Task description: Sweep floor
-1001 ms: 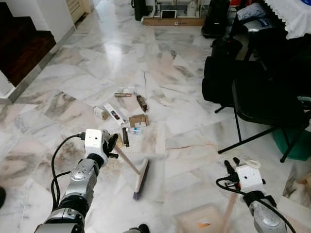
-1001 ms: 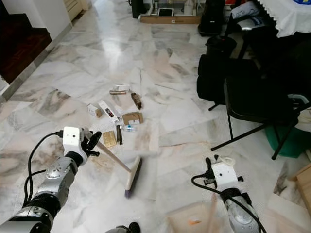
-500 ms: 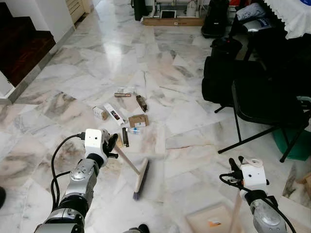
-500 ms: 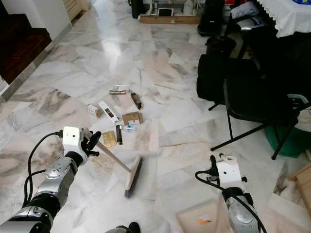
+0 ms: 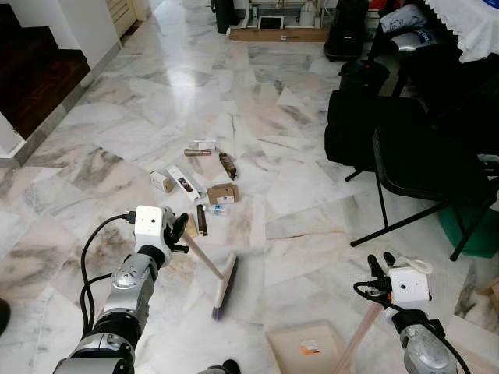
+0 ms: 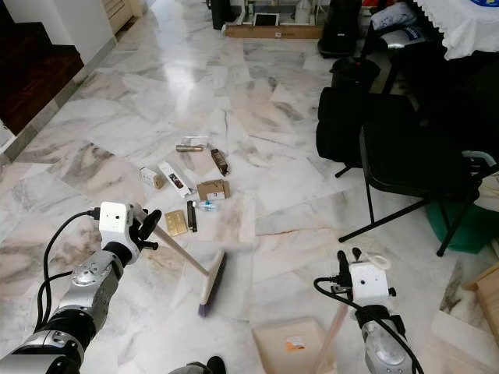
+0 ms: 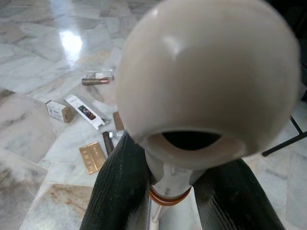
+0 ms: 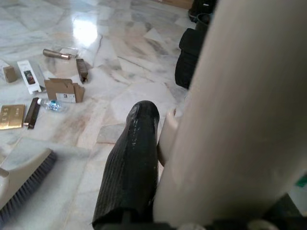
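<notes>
While our left claw (image 5: 178,231) stands closed on the pale handle of the broom (image 5: 221,285), the brush head rests on the marble floor (image 5: 195,93) ahead of us, bristles down, with the handle slanting up from it to the claw. In the left wrist view the handle's rounded end (image 7: 206,81) sits above the two black fingers (image 7: 120,187), which press against the shaft from either side. Our right claw (image 5: 378,266) grips the pale handle of the dustpan (image 5: 302,348); the pan lies flat on the floor between our two arms, near our feet, with a small orange-marked scrap inside it. In the right wrist view one black finger (image 8: 129,163) lies against that handle.

Beyond the broom head we see a scatter of litter on the floor: a white box (image 5: 184,184), a small tan carton (image 5: 161,181), an opened cardboard box (image 5: 222,192), a gold packet (image 6: 175,222), a dark stick (image 5: 202,220), a small plastic bottle (image 5: 216,209), a brown tube (image 5: 196,152) and a dark bar (image 5: 228,165). To our right stands a black folding chair (image 5: 421,179), and a dark stairway (image 5: 35,78) lies at the far left.
</notes>
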Controlling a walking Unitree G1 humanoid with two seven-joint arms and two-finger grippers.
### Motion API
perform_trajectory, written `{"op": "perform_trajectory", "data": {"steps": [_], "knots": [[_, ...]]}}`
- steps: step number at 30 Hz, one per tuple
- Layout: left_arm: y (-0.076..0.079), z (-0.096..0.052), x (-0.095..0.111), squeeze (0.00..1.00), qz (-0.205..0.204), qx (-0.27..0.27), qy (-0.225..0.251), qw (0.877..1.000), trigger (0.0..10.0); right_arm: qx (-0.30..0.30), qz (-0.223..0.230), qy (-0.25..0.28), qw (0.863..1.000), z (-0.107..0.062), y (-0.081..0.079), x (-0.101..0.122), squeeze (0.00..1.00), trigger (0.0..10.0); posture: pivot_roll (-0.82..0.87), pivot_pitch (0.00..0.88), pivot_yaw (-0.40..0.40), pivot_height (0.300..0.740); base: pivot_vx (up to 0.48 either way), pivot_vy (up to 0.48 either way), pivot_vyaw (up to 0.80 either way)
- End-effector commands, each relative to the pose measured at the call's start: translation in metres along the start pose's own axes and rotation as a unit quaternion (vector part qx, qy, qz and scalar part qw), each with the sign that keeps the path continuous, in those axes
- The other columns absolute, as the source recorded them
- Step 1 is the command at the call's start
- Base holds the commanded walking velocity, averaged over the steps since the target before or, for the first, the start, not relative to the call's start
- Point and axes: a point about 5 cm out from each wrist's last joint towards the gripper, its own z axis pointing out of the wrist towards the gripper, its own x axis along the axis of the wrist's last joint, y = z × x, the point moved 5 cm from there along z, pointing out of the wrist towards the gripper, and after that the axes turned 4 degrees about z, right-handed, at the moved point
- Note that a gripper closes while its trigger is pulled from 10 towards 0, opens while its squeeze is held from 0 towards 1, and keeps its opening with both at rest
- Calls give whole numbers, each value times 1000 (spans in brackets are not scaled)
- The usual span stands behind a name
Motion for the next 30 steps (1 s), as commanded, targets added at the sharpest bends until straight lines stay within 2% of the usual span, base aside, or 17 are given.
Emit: {"op": "perform_trajectory", "data": {"steps": [1, 2, 3, 22, 25, 28, 30], "knots": [[-5, 2, 9, 0, 11, 4, 14, 1000, 10000, 8, -4, 13, 1000, 1, -4, 4, 753, 10000, 55, 104, 79, 740, 0, 0, 0], [-5, 2, 9, 0, 11, 4, 14, 1000, 10000, 8, -4, 14, 1000, 1, -5, 4, 753, 10000, 55, 104, 79, 740, 0, 0, 0], [-5, 2, 9, 0, 11, 5, 14, 1000, 10000, 10, -6, 17, 1000, 1, -6, 5, 1000, 10000, 55, 104, 79, 740, 0, 0, 0], [-3, 3, 9, 0, 11, -1, 14, 1000, 10000, -7, -8, 2, 1000, -4, -6, -7, 1000, 10000, 53, 96, 84, 740, 0, 0, 0], [-3, 3, 9, 0, 11, -1, 14, 1000, 10000, -25, -9, -8, 1000, -5, -1, -11, 1000, 10000, 54, 96, 85, 740, 0, 0, 0], [-3, 3, 10, 0, 11, -2, 14, 1000, 10000, -58, -23, -26, 998, -6, 11, -17, 1000, 10000, 53, 98, 87, 740, 0, 0, 0], [-3, 3, 9, 0, 11, -2, 14, 1000, 10000, -79, -14, -43, 996, -8, 19, -23, 996, 10000, 53, 99, 88, 740, 0, 0, 0]]}}
